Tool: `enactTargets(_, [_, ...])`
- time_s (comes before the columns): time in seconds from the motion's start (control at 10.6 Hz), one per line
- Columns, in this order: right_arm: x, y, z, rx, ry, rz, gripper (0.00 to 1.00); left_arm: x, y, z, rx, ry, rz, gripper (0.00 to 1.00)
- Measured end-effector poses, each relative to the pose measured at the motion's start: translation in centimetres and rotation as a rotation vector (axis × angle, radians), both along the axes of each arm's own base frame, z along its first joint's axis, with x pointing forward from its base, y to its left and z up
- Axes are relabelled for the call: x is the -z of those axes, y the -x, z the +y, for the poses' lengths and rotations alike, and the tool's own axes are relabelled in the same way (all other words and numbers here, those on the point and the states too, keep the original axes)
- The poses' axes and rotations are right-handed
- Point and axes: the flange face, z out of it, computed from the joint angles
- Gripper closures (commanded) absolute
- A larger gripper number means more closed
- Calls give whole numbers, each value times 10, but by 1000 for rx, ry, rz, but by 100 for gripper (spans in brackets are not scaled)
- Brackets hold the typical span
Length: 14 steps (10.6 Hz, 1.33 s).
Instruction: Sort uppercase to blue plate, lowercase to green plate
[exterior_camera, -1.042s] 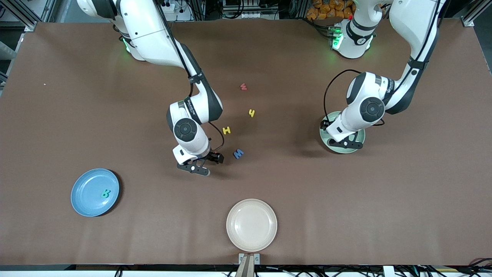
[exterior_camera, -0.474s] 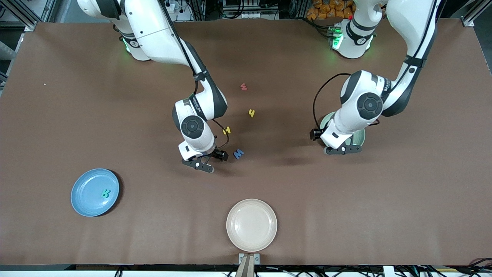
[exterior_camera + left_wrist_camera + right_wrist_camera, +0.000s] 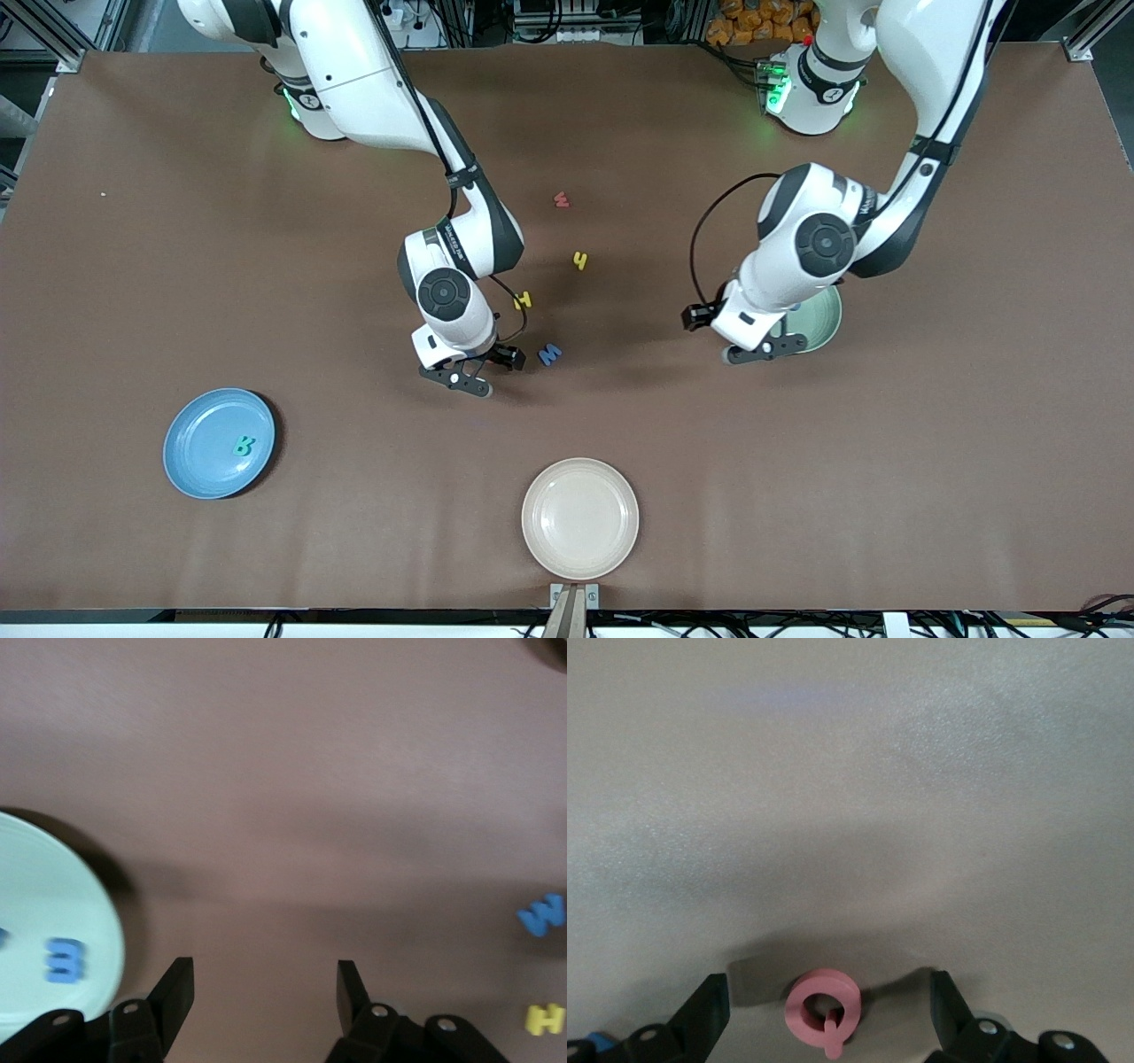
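Observation:
My right gripper [image 3: 454, 381] [image 3: 827, 985] hangs low over the table, open, with the pink ring-shaped Q [image 3: 824, 1005] lying flat between its fingers, untouched. In the front view the Q is hidden under that hand. The blue M [image 3: 550, 354] [image 3: 542, 917] lies just beside it, and the yellow H [image 3: 523, 300] [image 3: 545, 1019] a little farther from the front camera. The yellow h [image 3: 579, 260] and the red w [image 3: 561, 200] lie farther still. My left gripper [image 3: 762, 350] [image 3: 264, 979] is open and empty over bare table beside the green plate [image 3: 822, 321] [image 3: 53, 895], which holds a blue three-pronged m [image 3: 66, 958]. The blue plate [image 3: 204, 424] holds the teal R [image 3: 244, 446].
A cream-white plate [image 3: 580, 517] sits near the table's front edge at the middle. The left arm's wrist covers part of the green plate in the front view.
The left arm has swung off the green plate toward the table's middle, its gripper now over bare table. The right hand shifted slightly toward the blue M, then held still.

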Motion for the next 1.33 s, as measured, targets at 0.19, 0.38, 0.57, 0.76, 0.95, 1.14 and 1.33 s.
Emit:
enactTargets(0.19, [0,2,4,-3,-1,-2,68,-3,8,-26,-23,17,19,27])
enactTargets(0.38, [-1,3,7,-4,-6,-16,100,-9,15,-41,-32,25,24,27])
enactTargets(0.57, [-5,1,9,-3,-17,-38,100,-10,16,-46,-39,26,28,27])
enactTargets(0.76, [-7,0,9,-1,-20,-42,100,-3,19,-51,-42,26,45,27])
enactTargets(0.95, [-7,0,8,1,-20,-43,100,0,22,-61,-38,33,54,27])
enactTargets(1.14, [-9,-5,3,9,-20,-53,100,3,30,-79,-16,34,58,26])
enactTargets(1.33, [-17,-23,-22,24,-19,-73,100,23,41,-100,10,-12,55,27])
